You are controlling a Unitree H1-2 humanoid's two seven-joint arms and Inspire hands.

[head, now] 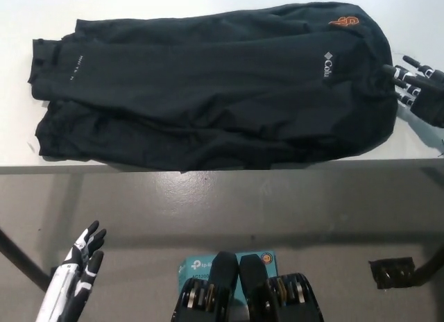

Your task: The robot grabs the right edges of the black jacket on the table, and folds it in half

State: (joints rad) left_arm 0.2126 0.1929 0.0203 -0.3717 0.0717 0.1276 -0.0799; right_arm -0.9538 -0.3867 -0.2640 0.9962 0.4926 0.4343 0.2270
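Note:
A black jacket [215,86] lies spread across the white table [208,3], with a small white logo and an orange emblem near its right end. My black right hand [418,89] is at the jacket's right edge, fingers apart and pointing left, their tips touching the fabric; it holds nothing. My white left hand [73,280] hangs low at the bottom left, in front of the table and far from the jacket, fingers extended.
The table's front edge [222,168] runs across the middle of the picture, with grey floor below it. A dark table leg [21,263] slants at the lower left. A small black object [392,272] lies on the floor at the lower right.

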